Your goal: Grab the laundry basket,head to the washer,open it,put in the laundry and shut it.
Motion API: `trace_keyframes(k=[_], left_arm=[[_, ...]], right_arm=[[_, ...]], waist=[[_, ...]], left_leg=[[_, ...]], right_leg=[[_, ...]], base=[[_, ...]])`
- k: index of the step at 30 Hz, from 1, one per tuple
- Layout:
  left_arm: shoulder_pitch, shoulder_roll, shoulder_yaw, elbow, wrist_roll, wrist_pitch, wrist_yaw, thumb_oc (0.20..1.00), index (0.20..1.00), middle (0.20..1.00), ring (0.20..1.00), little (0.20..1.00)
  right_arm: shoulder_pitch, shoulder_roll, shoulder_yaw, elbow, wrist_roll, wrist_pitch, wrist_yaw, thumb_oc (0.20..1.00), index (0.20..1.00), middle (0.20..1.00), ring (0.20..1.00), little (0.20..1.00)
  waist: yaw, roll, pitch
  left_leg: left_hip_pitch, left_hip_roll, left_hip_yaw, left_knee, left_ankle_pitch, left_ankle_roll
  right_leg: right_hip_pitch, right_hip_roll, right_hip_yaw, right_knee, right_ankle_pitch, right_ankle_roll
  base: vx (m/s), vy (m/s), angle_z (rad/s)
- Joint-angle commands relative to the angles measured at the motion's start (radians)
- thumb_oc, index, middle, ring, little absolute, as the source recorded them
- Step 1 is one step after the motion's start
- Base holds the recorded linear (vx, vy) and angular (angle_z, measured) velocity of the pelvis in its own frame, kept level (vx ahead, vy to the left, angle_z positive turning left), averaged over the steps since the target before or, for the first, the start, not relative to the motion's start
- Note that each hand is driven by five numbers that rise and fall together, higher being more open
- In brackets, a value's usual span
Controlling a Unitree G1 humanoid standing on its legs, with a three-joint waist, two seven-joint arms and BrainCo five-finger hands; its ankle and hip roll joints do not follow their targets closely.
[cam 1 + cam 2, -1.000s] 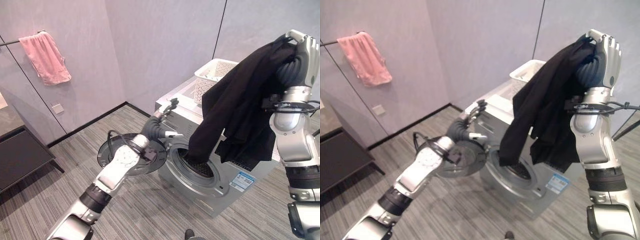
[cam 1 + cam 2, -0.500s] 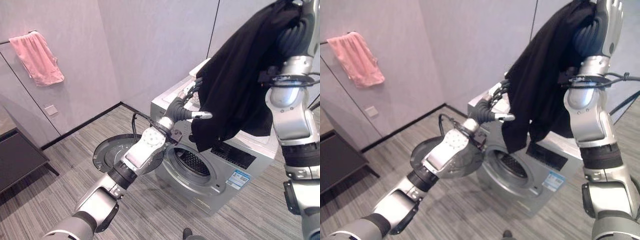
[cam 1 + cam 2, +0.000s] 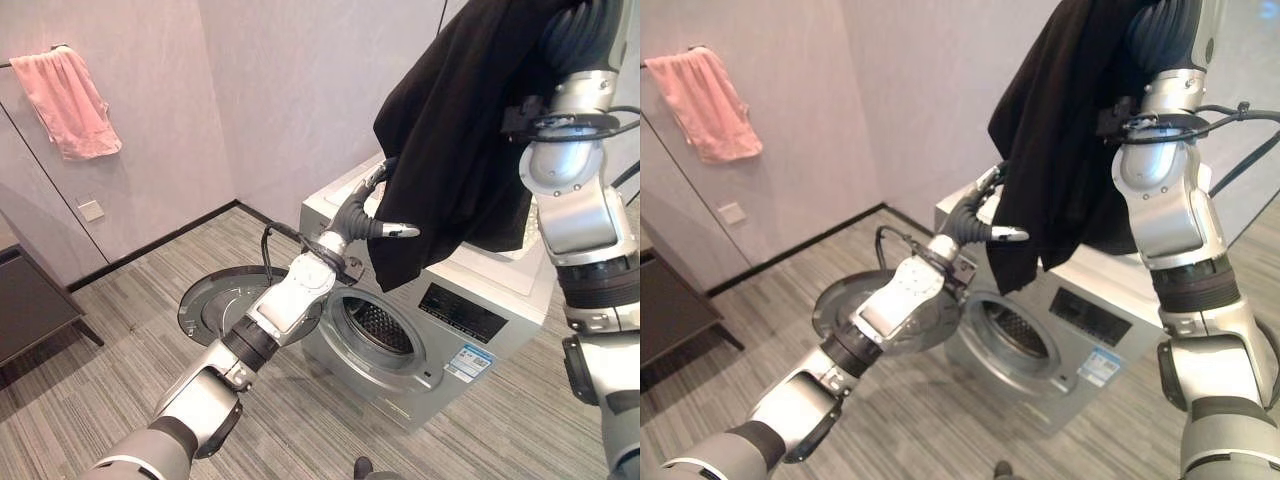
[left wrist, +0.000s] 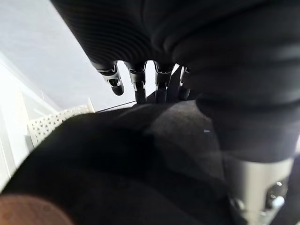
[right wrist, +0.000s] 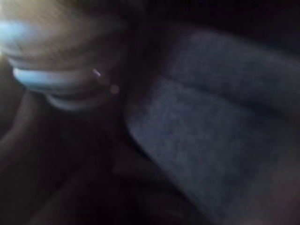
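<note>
- Nearest in: floor, then the round washer door (image 3: 225, 300) swung wide open, lying low to the L of the machine.
- Washer (image 3: 440, 310) next, drum mouth (image 3: 383, 328) open and nothing hanging in it.
- L robot hand (image 3: 372, 215) is up by the washer's top front corner, fingers straight and relaxed, thumb sticking out, touching the hem of the black garment (image 3: 460, 130). Not gripping it.
- The garment hangs down to about the level of the washer top, well clear of the drum, held up by the R hand. R robot hand: closed, gripping the cloth.
- Far back: pink towel (image 3: 65, 100) on the wall rail.
- Risk, imo: cloth is held only by the R hand, so letting go here could let it slide onto the washer top or the floor instead of the drum. Loose hem could also snag L fingers or get trapped at the door rim.
- L wrist view adds what the head views lack: the white laundry basket (image 4: 51, 123) past the dark cloth, plus fingers (image 4: 138, 86) extended over the fabric.
- R wrist view: dark fabric pressed close, no finger detail.
</note>
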Motion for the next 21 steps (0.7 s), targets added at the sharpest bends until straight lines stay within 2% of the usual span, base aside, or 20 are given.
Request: trace_keyframes(k=[1,4,8,16,21], left_arm=[[-0.13,-0.097,-0.068,0.081,-0.207,-0.057,0.044,1.0,1.0,1.0,1.0,1.0],[-0.163,-0.115,-0.064,0.101,-0.254,-0.062,0.066,1.0,1.0,1.0,1.0,1.0],[-0.191,-0.127,-0.06,0.062,-0.441,-0.074,0.079,1.0,1.0,1.0,1.0,1.0],[-0.24,-0.179,-0.046,0.065,-0.531,-0.105,0.102,1.0,1.0,1.0,1.0,1.0],[-0.223,-0.218,-0.024,0.042,-0.599,-0.143,0.125,1.0,1.0,1.0,1.0,1.0]], right_arm=[[-0.205,0.038,0.023,0.09,0.059,-0.029,-0.054,0.2,0.2,0.2,0.2,0.2],[-0.216,0.048,0.038,0.093,0.073,-0.029,-0.053,0.2,0.2,0.2,0.2,0.2],[-0.206,0.069,0.047,0.083,0.115,-0.031,-0.042,0.2,0.2,0.2,0.2,0.2],[-0.171,0.106,0.049,0.054,0.153,-0.052,-0.041,0.2,0.2,0.2,0.2,0.2],[-0.107,0.166,0.028,0.012,0.175,-0.078,-0.059,0.2,0.2,0.2,0.2,0.2]], waist=[[0.025,-0.021,-0.035],[0.019,-0.015,-0.036],[0.01,-0.006,-0.038],[-0.006,-0.006,-0.039],[-0.02,-0.006,-0.038]], left_leg=[[0.048,0.067,-0.018,0.098,-0.224,0.021],[0.051,0.069,-0.017,0.091,-0.219,0.018],[0.058,0.074,-0.012,0.082,-0.211,0.012],[0.06,0.085,-0.007,0.074,-0.2,0.0],[0.064,0.094,0.002,0.063,-0.192,-0.008]], right_leg=[[-0.08,-0.096,0.013,0.033,-0.029,0.074],[-0.081,-0.094,0.012,0.035,-0.029,0.073],[-0.077,-0.089,0.009,0.035,-0.032,0.071],[-0.071,-0.083,0.004,0.032,-0.036,0.069],[-0.071,-0.078,0.003,0.035,-0.042,0.066]], base=[[0.0,0.0,0.0],[0.0,0.0,0.0],[0.0,0.0,0.0],[0.0,0.0,0.0],[0.0,0.0,0.0]])
